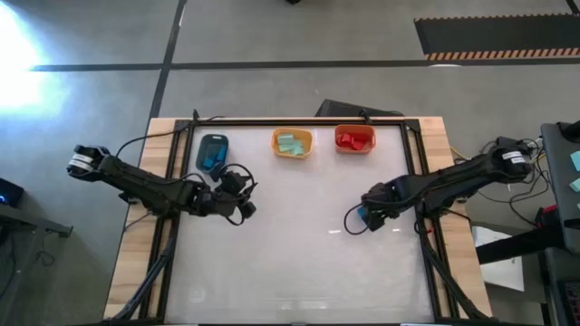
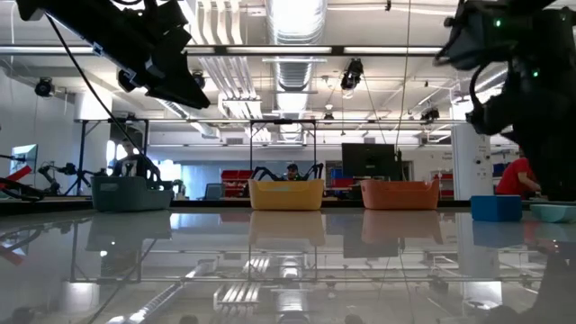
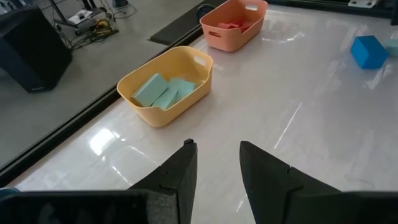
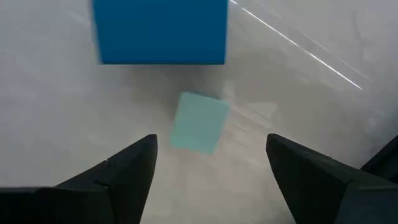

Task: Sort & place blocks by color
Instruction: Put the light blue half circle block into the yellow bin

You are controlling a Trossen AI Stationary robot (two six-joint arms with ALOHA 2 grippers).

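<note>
High view: the right gripper (image 1: 360, 220) sits low over the white table (image 1: 290, 263) near its right edge, fingers spread wide and holding nothing. In the right wrist view a pale teal block (image 4: 199, 122) lies on the table between and just ahead of the two dark fingers (image 4: 112, 177), apart from both, and tilted a little against them. Just beyond it sits a bright blue block (image 4: 160, 31), close to the teal one but with a small gap showing.

The left gripper (image 1: 243, 201) hangs above the table's left part, just in front of the grey bin (image 1: 213, 151), which has blue blocks in it. Its fingers (image 3: 180, 174) stand a little apart with nothing between them. Ahead of it in the left wrist view the yellow bin (image 3: 163, 87) holds several pale teal blocks (image 3: 165, 93), and the orange-red bin (image 3: 233, 25) past that holds red blocks (image 3: 229, 26). Well off from the left gripper, near the right gripper, the blue block shows on the bare table.
</note>
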